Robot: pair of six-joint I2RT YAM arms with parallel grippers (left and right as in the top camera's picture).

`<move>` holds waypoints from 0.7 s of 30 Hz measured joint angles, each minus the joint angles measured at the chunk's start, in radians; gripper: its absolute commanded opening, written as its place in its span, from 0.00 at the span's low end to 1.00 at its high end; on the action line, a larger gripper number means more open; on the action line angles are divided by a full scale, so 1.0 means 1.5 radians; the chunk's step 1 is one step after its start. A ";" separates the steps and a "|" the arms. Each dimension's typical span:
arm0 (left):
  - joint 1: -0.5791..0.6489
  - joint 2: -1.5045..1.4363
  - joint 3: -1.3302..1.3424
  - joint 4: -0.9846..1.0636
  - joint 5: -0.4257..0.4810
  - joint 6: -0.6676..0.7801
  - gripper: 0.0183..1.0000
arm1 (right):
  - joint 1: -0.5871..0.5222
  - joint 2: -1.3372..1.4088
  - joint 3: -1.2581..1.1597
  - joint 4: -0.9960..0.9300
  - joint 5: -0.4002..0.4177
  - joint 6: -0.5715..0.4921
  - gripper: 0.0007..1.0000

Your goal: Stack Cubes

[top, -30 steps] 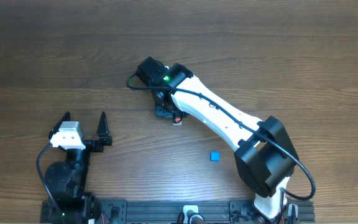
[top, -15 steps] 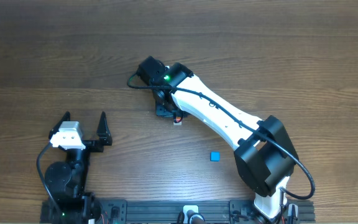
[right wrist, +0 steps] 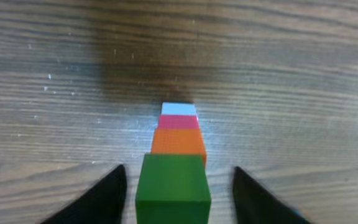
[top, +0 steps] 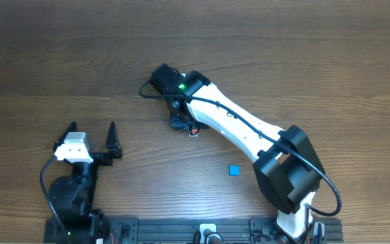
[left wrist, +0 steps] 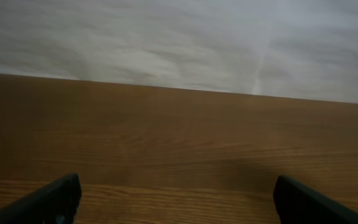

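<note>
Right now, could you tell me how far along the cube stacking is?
Done: white cube, red cube, orange cube and green cube stand in one stack, green on top. In hand: nothing; the right gripper has its fingers open beside the green cube. Remaining: the blue cube lies apart on the table, unstacked. The left gripper sits open, away.

The left claw (left wrist: 178, 183) spreads wide over the wooden table (left wrist: 166, 124).

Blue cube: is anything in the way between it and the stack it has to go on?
Nothing lies on the table between the blue cube and the stack. But the right gripper sits open on either side of the green top cube, blocking that spot.
</note>
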 measured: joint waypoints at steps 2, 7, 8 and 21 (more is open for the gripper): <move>0.000 0.000 0.000 0.000 0.000 0.000 1.00 | 0.000 0.001 -0.001 0.001 0.000 -0.001 0.87; 0.000 0.000 0.000 0.000 0.000 0.000 1.00 | 0.000 0.001 -0.002 0.001 0.000 0.002 0.99; 0.000 0.000 0.000 0.000 0.000 0.000 1.00 | 0.000 0.001 -0.002 0.001 0.000 0.002 0.99; 0.000 0.000 0.000 0.000 0.000 0.000 1.00 | 0.034 -0.130 -0.009 -0.111 0.002 -0.015 0.99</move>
